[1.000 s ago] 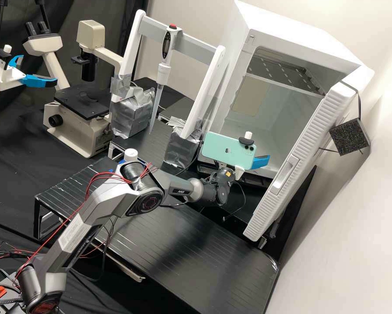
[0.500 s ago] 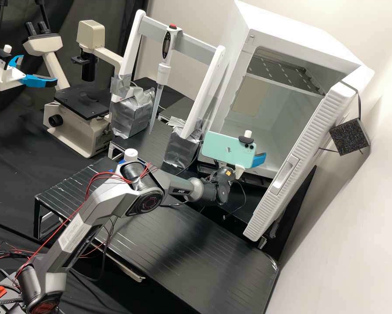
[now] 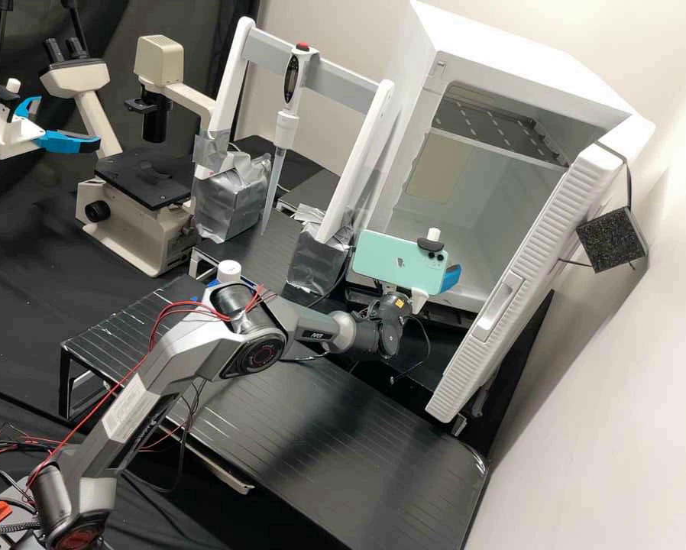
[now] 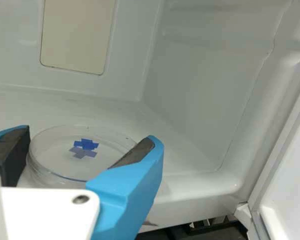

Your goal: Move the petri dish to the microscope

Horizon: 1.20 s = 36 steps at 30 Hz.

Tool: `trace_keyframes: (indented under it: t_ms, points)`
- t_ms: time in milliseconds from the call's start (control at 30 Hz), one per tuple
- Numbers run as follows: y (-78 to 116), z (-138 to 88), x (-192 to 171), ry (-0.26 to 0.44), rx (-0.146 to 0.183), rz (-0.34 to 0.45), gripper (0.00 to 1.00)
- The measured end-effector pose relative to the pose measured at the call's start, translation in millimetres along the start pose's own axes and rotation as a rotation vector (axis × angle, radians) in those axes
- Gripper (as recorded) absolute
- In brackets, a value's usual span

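My tool (image 4: 89, 132), parted about a dish's width, straddles the clear petri dish (image 4: 54, 161) on the white cabinet's floor (image 4: 132, 117), firm grip unconfirmed; likely light, rigid, slick and crackable, it calls for a gentle pinch across opposite sidewalls.

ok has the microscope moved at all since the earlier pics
No, the microscope has stayed in the same place, right beside the white pipette stand.

Pale wall (image 3: 603, 412) (softly shadowed), dark curtain (image 3: 205, 30)
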Motion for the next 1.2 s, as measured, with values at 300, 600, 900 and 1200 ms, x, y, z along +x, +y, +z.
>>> trace_keyframes:
  t_ms: [300,600,900,1200]
  points:
    - [0.0,0.0,0.0,0.0,0.0,0.0,0.0]
    - [0.1,0.0,0.0,0.0,0.002,0.001,0.0]
    - [8.6,1.8,-22.6,-0.03,0.015,0.01,0.0]
    - [15.5,10.9,-61.5,-0.042,0.043,0.029,0.0]
